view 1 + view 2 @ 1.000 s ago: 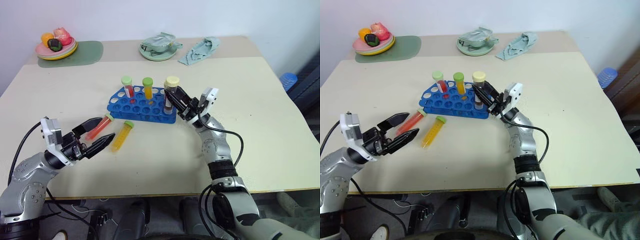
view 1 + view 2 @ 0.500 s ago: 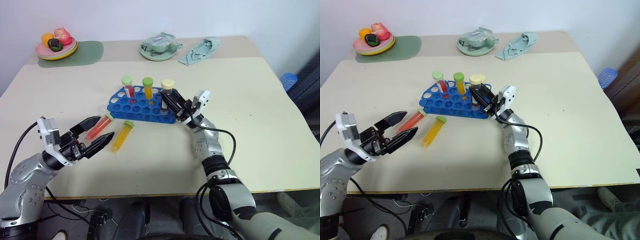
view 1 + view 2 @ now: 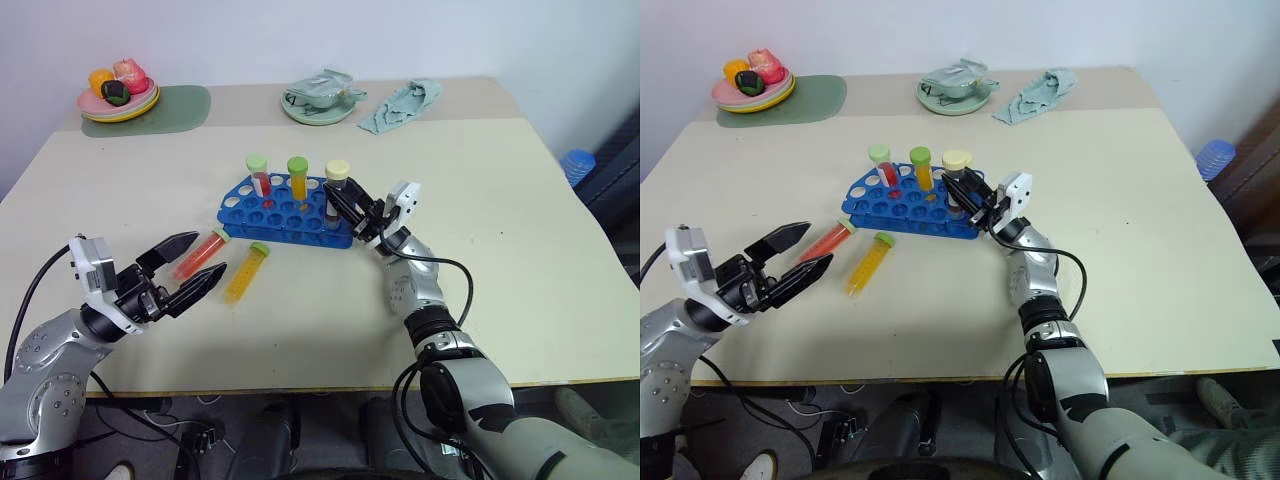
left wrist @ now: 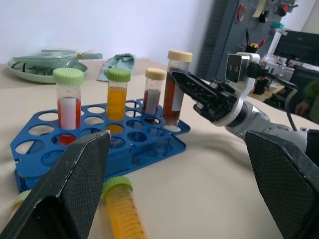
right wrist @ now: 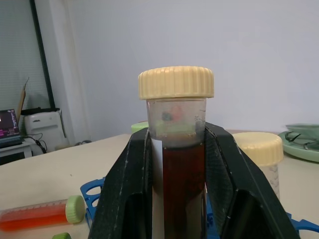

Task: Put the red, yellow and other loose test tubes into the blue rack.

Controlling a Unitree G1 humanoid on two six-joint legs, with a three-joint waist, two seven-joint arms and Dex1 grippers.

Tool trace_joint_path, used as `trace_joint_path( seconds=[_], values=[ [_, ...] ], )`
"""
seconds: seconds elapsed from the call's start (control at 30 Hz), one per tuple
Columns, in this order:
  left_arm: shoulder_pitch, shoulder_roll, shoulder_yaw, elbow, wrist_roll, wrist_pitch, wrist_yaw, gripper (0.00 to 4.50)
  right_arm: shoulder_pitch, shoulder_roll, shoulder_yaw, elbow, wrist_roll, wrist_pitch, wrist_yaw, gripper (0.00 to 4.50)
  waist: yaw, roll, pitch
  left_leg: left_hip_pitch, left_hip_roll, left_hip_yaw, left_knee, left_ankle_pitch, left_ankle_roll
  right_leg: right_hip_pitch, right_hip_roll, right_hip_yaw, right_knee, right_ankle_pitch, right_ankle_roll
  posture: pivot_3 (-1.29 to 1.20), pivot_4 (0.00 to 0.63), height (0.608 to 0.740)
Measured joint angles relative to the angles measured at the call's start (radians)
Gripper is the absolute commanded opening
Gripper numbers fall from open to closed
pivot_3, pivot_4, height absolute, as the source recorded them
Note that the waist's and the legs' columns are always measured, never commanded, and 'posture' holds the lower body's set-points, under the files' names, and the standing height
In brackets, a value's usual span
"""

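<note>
brown tube [image 5: 178, 164] clamped between right gripper [image 3: 352, 210] fingers

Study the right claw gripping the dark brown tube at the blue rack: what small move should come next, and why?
Probably lower the tube further, then open the right claw: the dark brown tube is still held high at a corner hole of the blue rack, so it seems not yet seated, though the hole's depth is hidden.

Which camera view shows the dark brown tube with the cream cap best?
The right wrist view: the dark brown tube stands close and upright between the right tool's black fingers. The left wrist view shows it at the blue rack's corner hole. Both eye views show it small.
</note>
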Motion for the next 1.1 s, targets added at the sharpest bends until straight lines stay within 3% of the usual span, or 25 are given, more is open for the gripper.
trace_joint_path(
  seconds=[0.5, 1.1],
  values=[
    [-0.022, 0.0, -0.002, 0.0, -0.002, 0.001, 0.002, 4.4, 0.083, 0.001, 0.009, -0.11, 0.012, 0.031, 0.022, 0.82, -0.001, 0.0, 0.0, 0.002, 0.0, 0.0, -0.001, 0.0, 0.0, 0.003, 0.0, 0.0, -0.001, 0.0, 0.0, 0.0, 0.15, 0.74],
    [-0.011, -0.01, -0.004, -0.018, -0.001, 0.002, 0.018, 4.4, 0.035, -0.001, 0.012, 0.035, -0.023, 0.01, 0.012, 0.82, 0.0, 0.001, 0.001, 0.003, 0.001, 0.0, -0.002, 0.0, 0.0, 0.003, 0.001, 0.0, -0.002, 0.0, 0.0, 0.0, 0.15, 0.74]
  ],
)
